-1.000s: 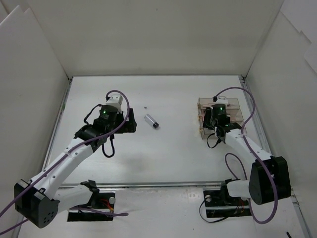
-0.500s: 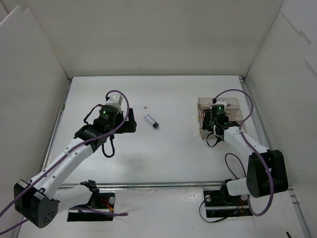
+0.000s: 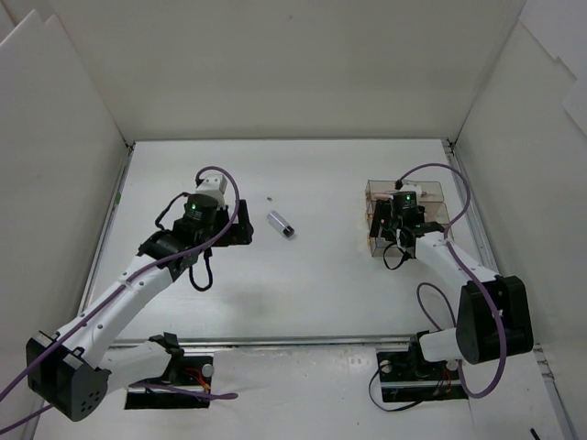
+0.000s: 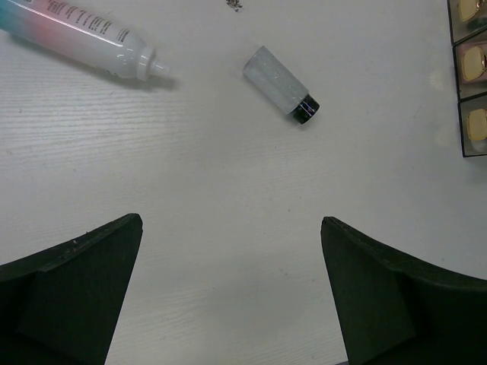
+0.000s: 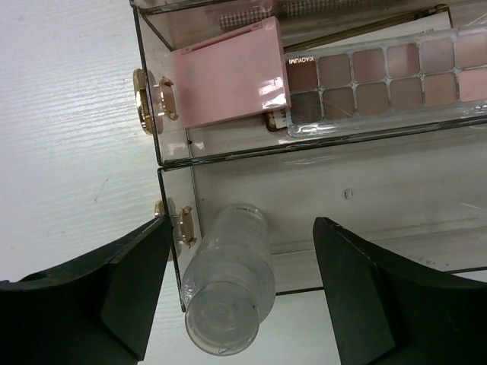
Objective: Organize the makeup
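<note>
Looking at where things stand, I'd call this mostly done but not finished. The clear organizer box (image 3: 438, 194) at the right of the overhead view already has stuff in it. In the right wrist view, the pink square (image 5: 228, 72) and the brown palette (image 5: 380, 84) lie side by side in its upper compartment. A big clear bottle (image 5: 228, 289) sits in the lower compartment at the bottom of the frame, round end toward the camera. The right fingers (image 5: 380, 296) are spread on either side of that bottle with a visible gap, so they're not pinching it, and I'd count it as put away. What's left is out on the bare desk (image 4: 228, 175). A small black-capped bottle (image 4: 280, 74) lies on its side in the upper middle of the left wrist view, and a pink-to-teal tube (image 4: 76, 34) lies in the upper left corner, the two well apart. The left fingers (image 4: 84, 289) are spread wide at the bottom of that frame, holding nothing. There's also a tiny dark speck (image 4: 234, 4) at the top edge, can't tell what it is. My guess is two pieces to go, unless something's hidden under the arms.
</note>
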You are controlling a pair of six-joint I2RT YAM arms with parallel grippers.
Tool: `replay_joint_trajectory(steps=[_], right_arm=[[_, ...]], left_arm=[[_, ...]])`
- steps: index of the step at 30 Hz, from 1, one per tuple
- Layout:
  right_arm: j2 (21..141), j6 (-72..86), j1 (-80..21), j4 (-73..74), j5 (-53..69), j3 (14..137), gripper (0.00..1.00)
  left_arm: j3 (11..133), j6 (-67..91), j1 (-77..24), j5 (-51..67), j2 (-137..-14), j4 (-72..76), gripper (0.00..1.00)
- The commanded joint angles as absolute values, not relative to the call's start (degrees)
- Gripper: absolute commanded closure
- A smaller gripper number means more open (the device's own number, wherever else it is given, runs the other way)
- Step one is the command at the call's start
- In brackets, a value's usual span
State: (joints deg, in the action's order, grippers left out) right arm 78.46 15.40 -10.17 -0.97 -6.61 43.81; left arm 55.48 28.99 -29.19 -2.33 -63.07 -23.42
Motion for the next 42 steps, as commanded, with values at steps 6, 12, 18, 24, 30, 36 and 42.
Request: replay_joint_trajectory(steps=[6, 12, 18, 24, 30, 36, 42], right_arm=[[68.74, 16.00, -11.42, 3.68, -9.31, 49.83, 0.23], [62.41, 13.98, -14.50, 9.49, -12.04, 56.95, 0.21], [58.80, 10.99, -16.34, 12.65, -12.31, 59.85, 0.21], [55.99, 11.07, -17.31, 13.27, -8.53, 57.57, 0.21], [54.06, 11.34, -17.84, 13.53, -6.59, 55.64, 0.21], [51.94, 11.51, -17.84, 13.97, -5.36, 54.93, 0.20], [49.75, 11.95, -17.76, 14.85, -3.69, 54.06, 0.20]], left_arm=[[59.15, 32.51, -28.83, -0.70, -65.74, -22.50, 0.01], [64.68, 35.68, -30.14, 0.36, -74.08, -24.34, 0.06], [74.69, 21.65, -30.67, 0.26, -85.33, -26.36, 0.09], [82.35, -7.43, -29.53, 7.55, -93.07, -27.59, 0.09], [83.67, -32.28, -27.96, 16.48, -98.26, -28.12, 0.06], [81.73, -45.67, -26.81, 20.22, -99.57, -20.65, 0.07], [88.50, -56.15, -26.81, 21.00, -107.04, -27.15, 0.11]])
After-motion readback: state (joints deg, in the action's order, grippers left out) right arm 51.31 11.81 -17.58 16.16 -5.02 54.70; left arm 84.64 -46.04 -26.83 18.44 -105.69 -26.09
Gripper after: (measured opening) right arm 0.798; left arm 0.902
